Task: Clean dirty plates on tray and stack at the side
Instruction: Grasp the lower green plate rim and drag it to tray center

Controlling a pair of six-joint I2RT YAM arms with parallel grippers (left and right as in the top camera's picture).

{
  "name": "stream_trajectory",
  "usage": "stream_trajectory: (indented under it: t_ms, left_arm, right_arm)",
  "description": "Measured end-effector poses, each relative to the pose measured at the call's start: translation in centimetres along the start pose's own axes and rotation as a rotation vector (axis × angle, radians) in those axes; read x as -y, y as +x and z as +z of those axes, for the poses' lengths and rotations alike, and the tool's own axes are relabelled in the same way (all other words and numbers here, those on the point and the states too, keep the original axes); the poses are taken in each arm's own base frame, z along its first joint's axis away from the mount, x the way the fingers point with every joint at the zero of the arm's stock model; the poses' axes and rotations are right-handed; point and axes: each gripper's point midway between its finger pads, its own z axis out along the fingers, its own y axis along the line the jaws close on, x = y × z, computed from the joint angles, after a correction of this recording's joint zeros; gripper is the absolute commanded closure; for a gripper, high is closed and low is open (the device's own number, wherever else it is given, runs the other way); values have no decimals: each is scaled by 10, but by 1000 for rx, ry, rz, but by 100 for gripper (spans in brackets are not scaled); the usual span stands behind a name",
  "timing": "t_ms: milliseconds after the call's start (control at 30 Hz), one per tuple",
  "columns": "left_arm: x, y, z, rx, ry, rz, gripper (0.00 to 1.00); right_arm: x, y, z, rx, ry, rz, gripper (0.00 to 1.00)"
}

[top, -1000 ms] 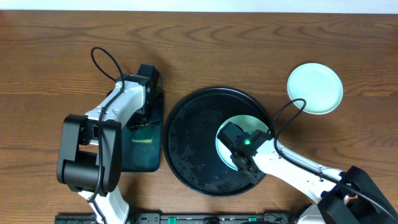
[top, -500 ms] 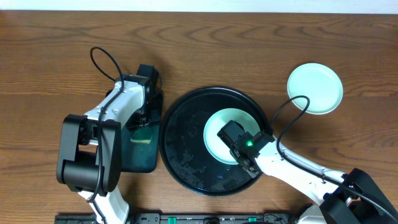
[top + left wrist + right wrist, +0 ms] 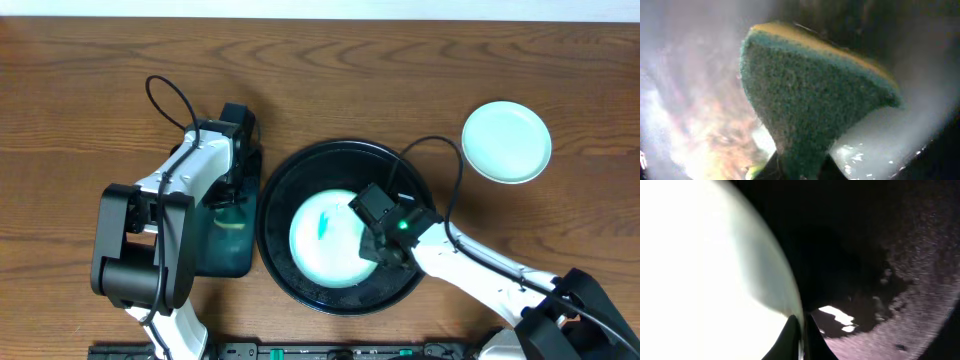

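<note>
We judge the task to be partly done. One pale mint plate, the clean plate [image 3: 506, 141], lies on the bare wooden counter [image 3: 100, 70] at about 2 o'clock from the black tray [image 3: 310, 170]. It shows no stain. We cannot tell if another plate is hidden under it.

The smeared plate [image 3: 320, 255] is on the black tray, a little toward 7 o'clock of its centre, and the teal smear [image 3: 323, 226] in its middle is not yet wiped. This plate has to be cleaned and then carried to the side.

The right gripper [image 3: 368, 240] is closed on the thin rim of the smeared plate at its 3 o'clock edge. The left gripper [image 3: 232, 210] is closed on a sponge [image 3: 810, 100] above the green tray [image 3: 225, 258], at 9 o'clock from the black tray.

The black tray is round and glossy, with a raised rim and wet-looking speckles. Both plates are shallow, smooth and round. The sponge has a coarse green scouring face and a yellow foam layer, and it is pinched into a wedge. The counter has a brown wood grain.
</note>
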Motion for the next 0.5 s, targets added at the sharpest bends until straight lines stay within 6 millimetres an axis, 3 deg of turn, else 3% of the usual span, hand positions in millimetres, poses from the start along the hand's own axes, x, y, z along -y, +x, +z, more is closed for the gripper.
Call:
stream_trajectory:
  t_ms: [233, 267, 300, 400, 500]
  left_arm:
    - [1, -1, 0, 2, 4, 21, 92]
    - [1, -1, 0, 2, 4, 21, 87]
    - [1, -1, 0, 2, 4, 24, 75]
    - [1, -1, 0, 2, 4, 32, 73]
    - [1, 0, 0, 1, 5, 32, 58]
  right_arm:
    - [19, -1, 1, -73, 14, -139, 99]
    - [21, -3, 1, -75, 10, -148, 99]
    - [22, -5, 1, -75, 8, -155, 99]
    - [22, -10, 1, -68, -5, -181, 99]
    - [22, -16, 1, -57, -16, -202, 99]
